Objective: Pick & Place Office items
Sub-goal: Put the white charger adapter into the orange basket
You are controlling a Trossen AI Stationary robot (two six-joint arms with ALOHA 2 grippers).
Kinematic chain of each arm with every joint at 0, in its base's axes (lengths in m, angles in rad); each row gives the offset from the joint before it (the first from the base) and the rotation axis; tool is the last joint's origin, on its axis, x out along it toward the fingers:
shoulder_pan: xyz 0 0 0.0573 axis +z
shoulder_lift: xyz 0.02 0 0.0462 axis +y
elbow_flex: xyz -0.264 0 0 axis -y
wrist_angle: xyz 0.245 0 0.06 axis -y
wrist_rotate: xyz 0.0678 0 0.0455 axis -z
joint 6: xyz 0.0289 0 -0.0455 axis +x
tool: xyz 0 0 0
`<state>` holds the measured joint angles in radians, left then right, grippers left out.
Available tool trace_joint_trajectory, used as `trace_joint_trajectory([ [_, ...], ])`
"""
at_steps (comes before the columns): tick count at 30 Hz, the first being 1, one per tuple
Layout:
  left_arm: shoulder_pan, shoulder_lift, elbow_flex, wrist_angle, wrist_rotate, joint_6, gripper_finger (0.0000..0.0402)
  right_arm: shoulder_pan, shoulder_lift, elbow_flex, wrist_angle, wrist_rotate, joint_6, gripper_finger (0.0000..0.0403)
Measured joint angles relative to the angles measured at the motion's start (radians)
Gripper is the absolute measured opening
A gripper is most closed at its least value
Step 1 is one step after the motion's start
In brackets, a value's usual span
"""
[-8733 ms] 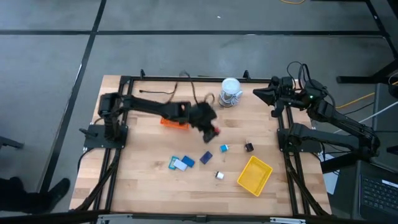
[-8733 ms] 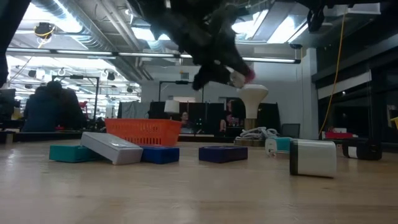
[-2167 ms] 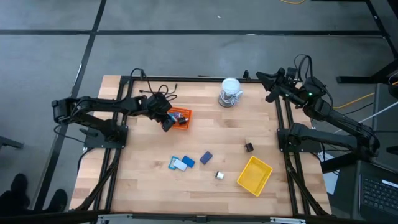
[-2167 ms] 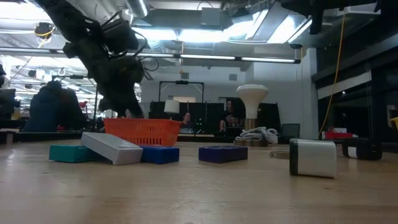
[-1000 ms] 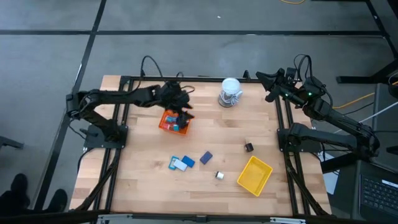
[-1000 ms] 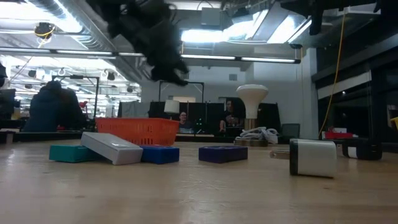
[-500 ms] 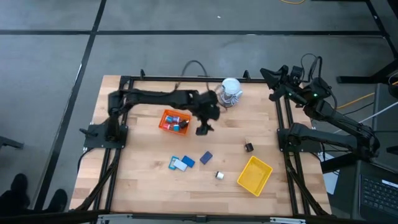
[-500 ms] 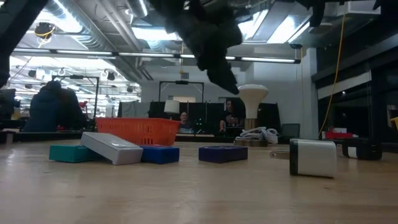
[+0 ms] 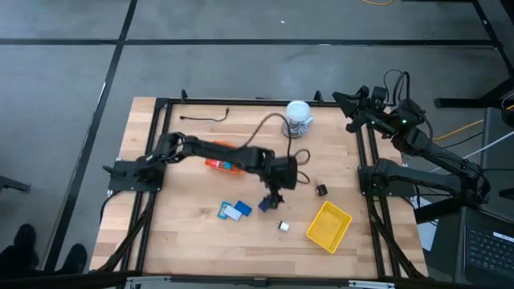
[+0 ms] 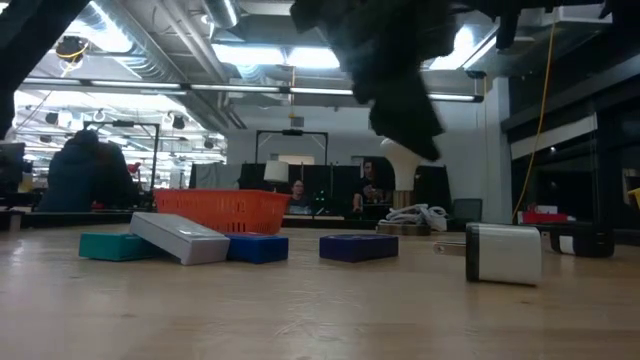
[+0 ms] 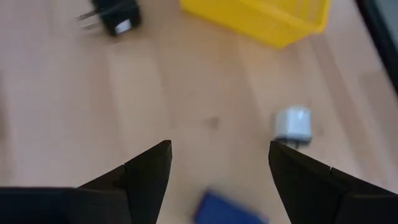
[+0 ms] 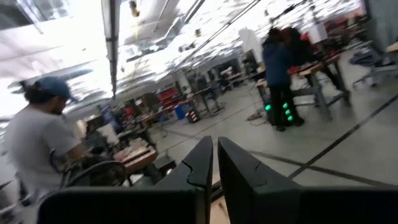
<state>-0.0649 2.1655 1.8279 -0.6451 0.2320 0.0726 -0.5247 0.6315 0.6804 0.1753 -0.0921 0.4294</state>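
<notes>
Wooden tabletop, black-framed, is carrying everything; the yellow mesh tray serves as landmark, sitting near the front right edge.

Left arm is reaching over the middle, its left gripper hanging just left of the tray with jaws standing wide and empty. Right gripper is waiting far behind the tray at the back right corner, jaws pinched together on nothing.

Orange mesh tray is lying well left of the yellow one, partly under the arm.

Office items: navy flat block is lying directly below the open jaws; white plug cube sitting just beside the tray's left corner; black plug adapter behind it.

Risks, as judged:
- Descending off-centre, a finger is likely nudging the thin block rather than straddling it.
- Cube and tray are crowding that side; open room lies behind.
</notes>
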Motion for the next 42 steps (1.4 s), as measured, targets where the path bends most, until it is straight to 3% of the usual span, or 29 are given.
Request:
trace_joint_trajectory([
  [6, -0.087, 0.038, 0.003, 0.066, -0.044, -0.196, 0.0262, 0.0, 0.002, 0.0, -0.007, -0.055, -0.003, 0.0031],
  [14, -0.158, 0.07, 0.002, 0.09, -0.111, -0.277, 0.0262, 0.004, 0.002, 0.0, -0.005, -0.082, 0.027, 0.0031],
  [22, -0.192, 0.097, 0.002, 0.14, -0.197, -0.243, 0.0262, 0.021, 0.004, 0.0, -0.009, -0.092, 0.063, 0.0031],
  [42, -0.214, 0.167, 0.001, 0.166, -0.18, -0.162, 0.0262, 0.062, 0.043, 0.0, -0.036, -0.08, 0.095, 0.0031],
])
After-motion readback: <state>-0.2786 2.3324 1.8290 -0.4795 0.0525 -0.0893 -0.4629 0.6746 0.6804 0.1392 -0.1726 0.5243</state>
